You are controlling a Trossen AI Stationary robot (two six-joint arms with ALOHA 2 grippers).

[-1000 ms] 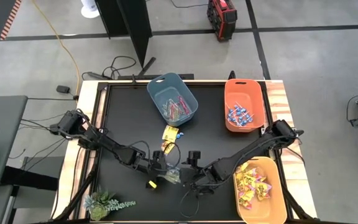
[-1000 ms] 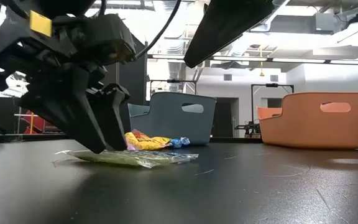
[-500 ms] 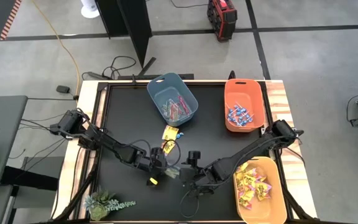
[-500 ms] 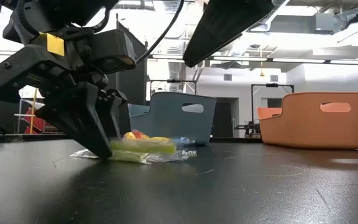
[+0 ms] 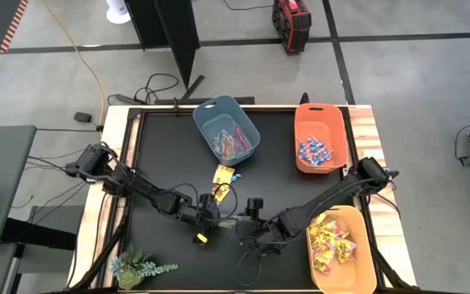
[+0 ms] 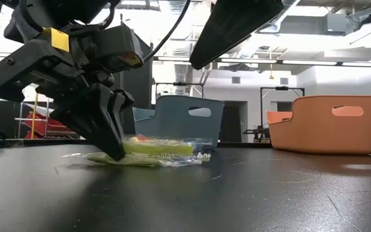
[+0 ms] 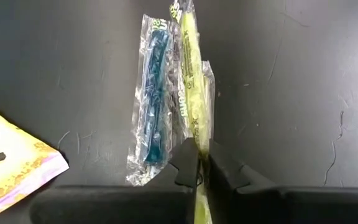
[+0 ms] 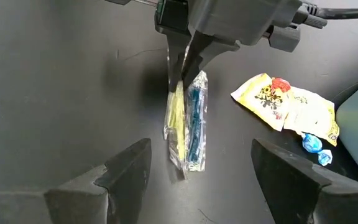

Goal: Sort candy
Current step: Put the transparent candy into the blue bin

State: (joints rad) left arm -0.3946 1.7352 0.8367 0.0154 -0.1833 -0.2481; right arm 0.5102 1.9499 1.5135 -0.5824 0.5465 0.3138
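Left gripper (image 7: 199, 169) clamped on yellow-green stick (image 7: 190, 93); its lower part shows again below the fingers.
Right gripper (image 8: 197, 168) spread wide, empty, beside it over the middle of the table.

Table top (image 6: 269, 193) is matte black and lightly scuffed, candy sticks (image 7: 179, 93) sit in shiny crinkly clear plastic, bins (image 6: 327, 125) look like smooth plastic.

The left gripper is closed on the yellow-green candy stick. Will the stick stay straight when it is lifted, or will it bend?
The yellow-green stick looks slim and straight, so probably fairly stiff and light. Its clear wrapper seems glossy, so it may slip between the left gripper's fingers. The blue stick lies against it and might get dragged along.
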